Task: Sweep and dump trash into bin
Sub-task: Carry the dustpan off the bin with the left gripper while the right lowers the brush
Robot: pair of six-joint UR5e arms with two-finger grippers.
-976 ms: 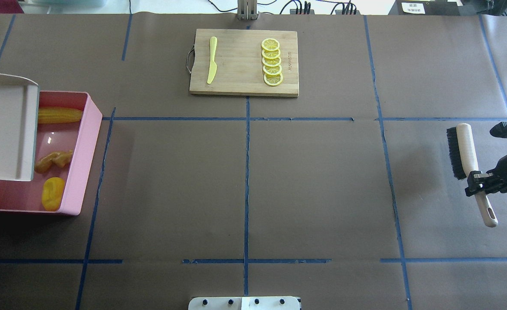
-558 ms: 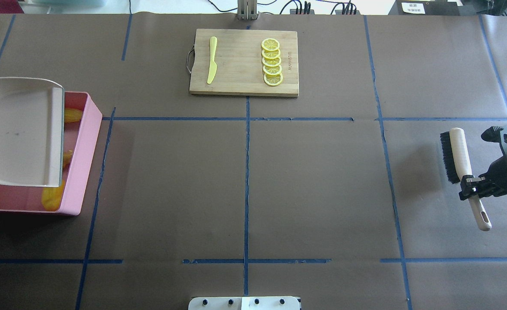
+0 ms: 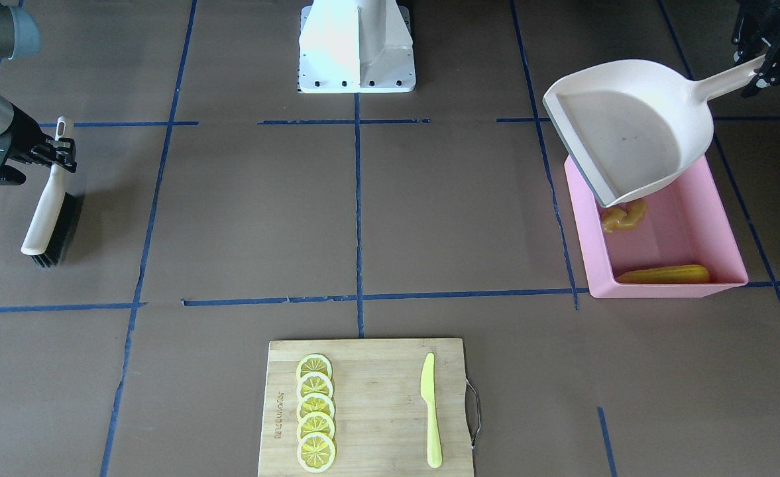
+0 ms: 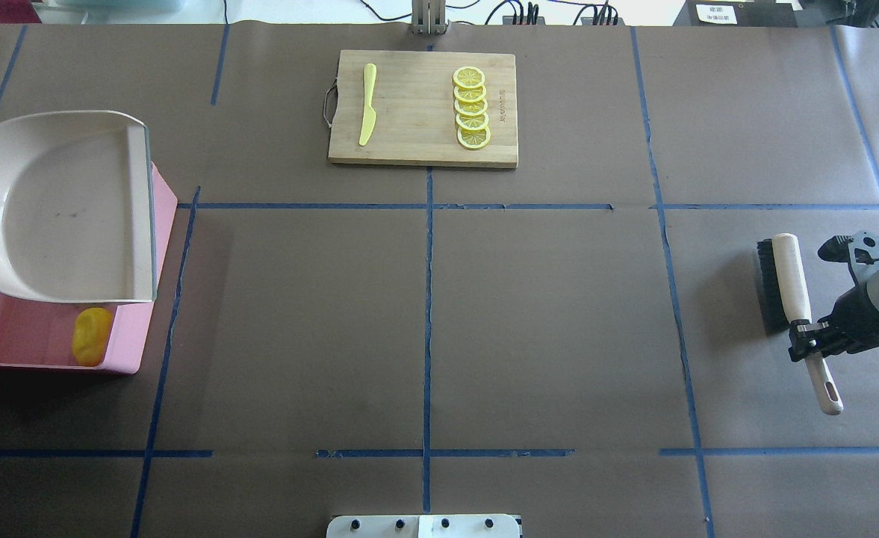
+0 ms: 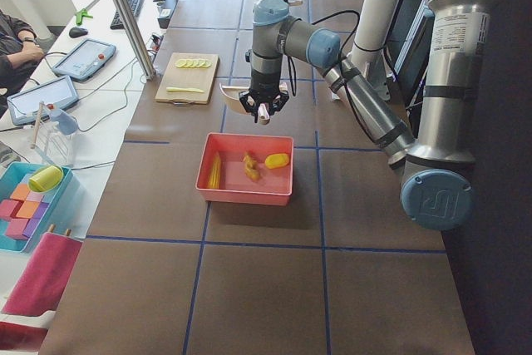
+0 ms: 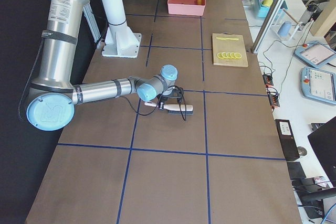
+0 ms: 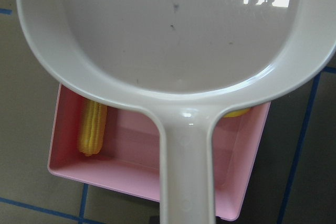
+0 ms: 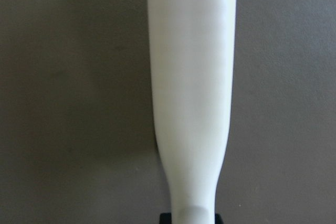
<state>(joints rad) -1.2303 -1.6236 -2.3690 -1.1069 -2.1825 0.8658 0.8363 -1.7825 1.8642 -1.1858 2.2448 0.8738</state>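
The pink bin (image 3: 723,228) stands at the table's left end. In it lie the corn cob (image 3: 665,273), the ginger root (image 3: 621,217) and the yellow oval lump (image 4: 92,336). My left gripper (image 3: 764,58) is shut on the handle of the beige dustpan (image 3: 628,126). It holds the empty pan tilted above the bin, which it partly covers in the overhead view (image 4: 66,209). My right gripper (image 4: 809,340) is shut on the white handle of the black-bristled brush (image 4: 786,276). The brush is low over the table at the right end.
A wooden cutting board (image 4: 420,142) at the far middle carries a row of lemon slices (image 4: 471,108) and a yellow-green plastic knife (image 4: 367,103). The robot's white base (image 3: 356,46) is at the near middle edge. Blue tape lines cross the brown table cover.
The dustpan has swung from steeply tipped to nearly level and now hides the corn and ginger from overhead. The brush has moved down toward the near edge.
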